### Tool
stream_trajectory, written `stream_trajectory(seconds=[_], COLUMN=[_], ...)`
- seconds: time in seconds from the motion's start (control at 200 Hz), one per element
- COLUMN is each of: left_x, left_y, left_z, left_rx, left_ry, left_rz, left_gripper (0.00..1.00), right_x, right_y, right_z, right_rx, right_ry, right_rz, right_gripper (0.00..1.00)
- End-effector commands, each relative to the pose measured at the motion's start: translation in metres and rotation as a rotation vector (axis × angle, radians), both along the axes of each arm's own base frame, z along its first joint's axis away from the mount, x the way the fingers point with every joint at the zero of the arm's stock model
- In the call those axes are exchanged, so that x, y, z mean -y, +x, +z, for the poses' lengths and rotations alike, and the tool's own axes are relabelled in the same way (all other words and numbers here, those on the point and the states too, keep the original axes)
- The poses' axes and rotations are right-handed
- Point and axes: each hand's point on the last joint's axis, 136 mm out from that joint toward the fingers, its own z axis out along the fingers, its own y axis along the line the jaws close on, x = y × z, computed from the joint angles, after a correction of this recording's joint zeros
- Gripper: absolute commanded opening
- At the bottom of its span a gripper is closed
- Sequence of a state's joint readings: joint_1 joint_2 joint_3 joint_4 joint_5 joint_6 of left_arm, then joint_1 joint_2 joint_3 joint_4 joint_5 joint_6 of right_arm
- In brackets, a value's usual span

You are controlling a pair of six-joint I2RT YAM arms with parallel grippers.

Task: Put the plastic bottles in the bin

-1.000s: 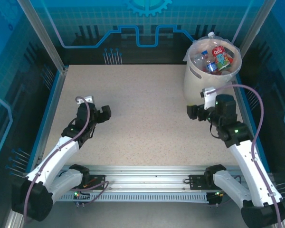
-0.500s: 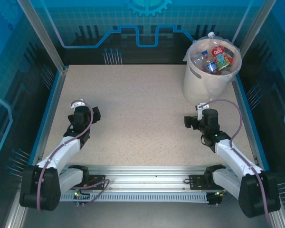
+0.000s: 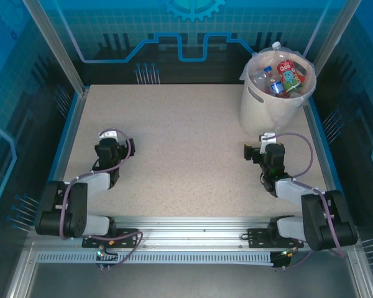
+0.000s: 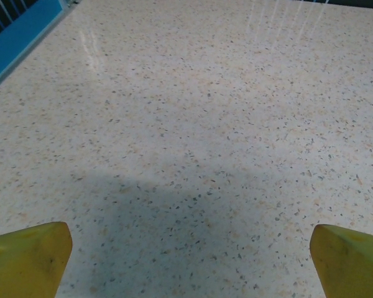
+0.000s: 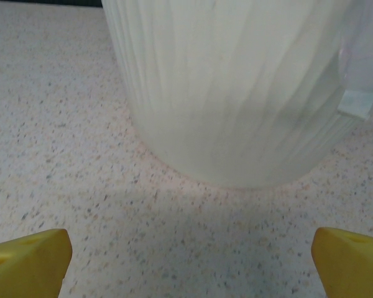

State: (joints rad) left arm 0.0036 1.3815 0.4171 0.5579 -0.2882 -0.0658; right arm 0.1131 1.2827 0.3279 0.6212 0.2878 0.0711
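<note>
Speckled beige tabletop [image 3: 186, 124] lies bare between our left gripper's [image 4: 188, 264] spread yellow fingers [image 4: 26, 256]. Both arms have folded back. Just ahead of our right gripper's [image 5: 189, 264] spread fingers [image 5: 28, 254] stands the tall white plastic bin [image 5: 236, 93], small clear plastic bottles [image 3: 276, 77] inside: we judge the job finished.

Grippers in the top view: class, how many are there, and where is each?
2. The left gripper is over the left of the table; the right gripper is just in front of the bin.
</note>
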Motion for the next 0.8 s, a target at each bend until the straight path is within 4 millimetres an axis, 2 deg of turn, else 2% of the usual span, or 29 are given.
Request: stream_trajectory(seconds=[0.0, 0.075, 0.105, 0.155, 0.2, 0.25, 0.31, 0.37, 0.6, 0.69, 0.795], left_x=[0.014, 0.019, 0.021, 0.023, 0.031, 0.034, 0.036, 0.037, 0.037, 0.037, 0.037], left_y=[0.019, 0.021, 0.023, 0.027, 0.025, 0.026, 0.025, 0.026, 0.026, 0.026, 0.025], left_z=[0.022, 0.022, 0.019, 0.011, 0.006, 0.005, 0.004, 0.004, 0.004, 0.004, 0.003], left_rx=[0.091, 0.125, 0.150, 0.177, 0.134, 0.147, 0.157, 0.154, 0.153, 0.151, 0.148], left_ry=[-0.018, -0.042, -0.045, -0.034, -0.041, -0.035, -0.026, -0.024, -0.022, -0.022, -0.022], left_rz=[-0.095, -0.119, -0.127, -0.144, -0.187, -0.199, -0.212, -0.215, -0.215, -0.215, -0.216], left_gripper=[0.99, 0.99, 0.99, 0.99, 0.99, 0.99, 0.99, 0.99, 0.99, 0.99, 0.99], right_x=[0.007, 0.011, 0.008, 0.007, 0.007, 0.009, 0.009, 0.009, 0.007, -0.003, -0.015], right_y=[0.017, 0.024, 0.026, 0.024, 0.024, 0.022, 0.024, 0.022, 0.028, 0.038, 0.039], right_z=[0.026, 0.011, 0.015, 0.011, 0.011, -0.002, 0.007, 0.000, 0.000, -0.004, -0.005], right_rx=[0.150, 0.148, 0.172, 0.147, 0.164, 0.142, 0.205, 0.154, 0.146, 0.091, 0.077], right_ry=[-0.002, 0.005, 0.006, 0.011, 0.019, 0.033, 0.023, 0.039, 0.023, 0.003, -0.012], right_rz=[-0.017, -0.028, -0.007, 0.001, 0.010, 0.003, 0.008, 0.008, 0.018, 0.060, 0.115], right_gripper=[1.00, 1.00, 1.00, 1.00, 1.00, 1.00, 1.00, 1.00, 1.00, 1.00, 1.00])
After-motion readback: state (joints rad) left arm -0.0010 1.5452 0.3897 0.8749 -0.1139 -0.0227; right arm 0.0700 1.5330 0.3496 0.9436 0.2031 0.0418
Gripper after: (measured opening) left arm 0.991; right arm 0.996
